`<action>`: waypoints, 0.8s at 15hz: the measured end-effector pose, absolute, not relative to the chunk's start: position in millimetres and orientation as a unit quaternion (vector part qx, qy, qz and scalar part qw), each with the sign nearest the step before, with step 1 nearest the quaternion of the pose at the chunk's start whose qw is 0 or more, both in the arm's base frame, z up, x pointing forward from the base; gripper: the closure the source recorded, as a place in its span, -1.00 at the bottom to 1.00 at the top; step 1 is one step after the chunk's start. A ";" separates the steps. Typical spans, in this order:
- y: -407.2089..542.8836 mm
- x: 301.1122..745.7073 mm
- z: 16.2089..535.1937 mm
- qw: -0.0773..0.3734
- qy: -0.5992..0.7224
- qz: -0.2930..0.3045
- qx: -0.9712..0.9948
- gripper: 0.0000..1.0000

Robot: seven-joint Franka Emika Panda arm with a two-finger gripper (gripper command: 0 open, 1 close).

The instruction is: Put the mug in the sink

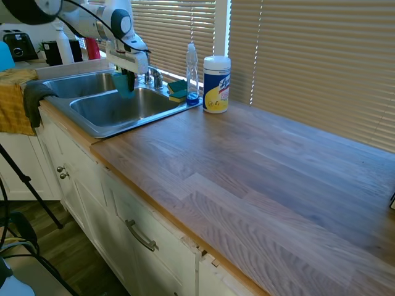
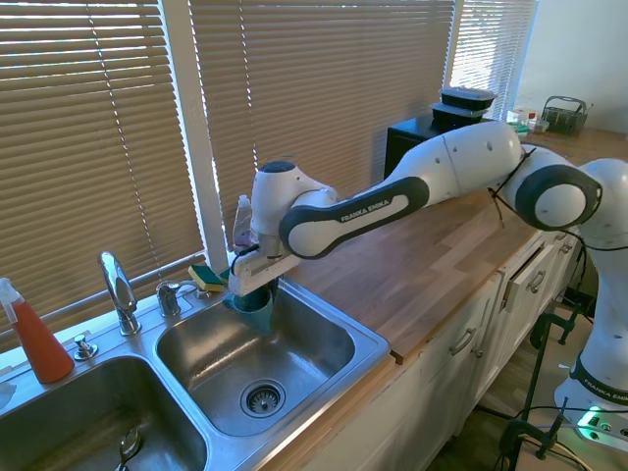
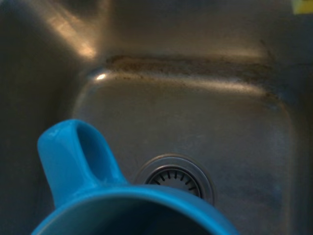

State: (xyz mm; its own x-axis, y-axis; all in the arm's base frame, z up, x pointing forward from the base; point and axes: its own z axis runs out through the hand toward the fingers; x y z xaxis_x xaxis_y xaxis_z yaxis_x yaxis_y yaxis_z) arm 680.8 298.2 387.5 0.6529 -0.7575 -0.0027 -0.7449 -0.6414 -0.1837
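Note:
My gripper is shut on the teal-blue mug and holds it in the air over the back of the sink's right basin. From the other side, the mug hangs under the gripper above the sink, near the faucet. In the wrist view the mug's rim and handle fill the lower part, with the steel basin floor and its drain below.
A chrome faucet stands behind the basin divider. Two sponges, a dish-soap bottle and a wipes canister sit by the sink's corner. A red spray bottle is at the far left. A yellow towel hangs over the counter edge.

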 end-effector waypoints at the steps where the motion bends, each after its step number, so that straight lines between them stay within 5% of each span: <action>1: 301.5 689.5 378.7 0.087 0.415 -0.032 -0.905 1.00; 12: 298.9 743.7 240.4 0.118 0.437 -0.033 -0.891 1.00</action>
State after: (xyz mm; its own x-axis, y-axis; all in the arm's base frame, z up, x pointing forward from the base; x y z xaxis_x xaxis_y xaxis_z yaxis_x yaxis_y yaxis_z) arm 743.7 298.9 240.4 0.6163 -0.7863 -0.0447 -0.7710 -0.5907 -0.2381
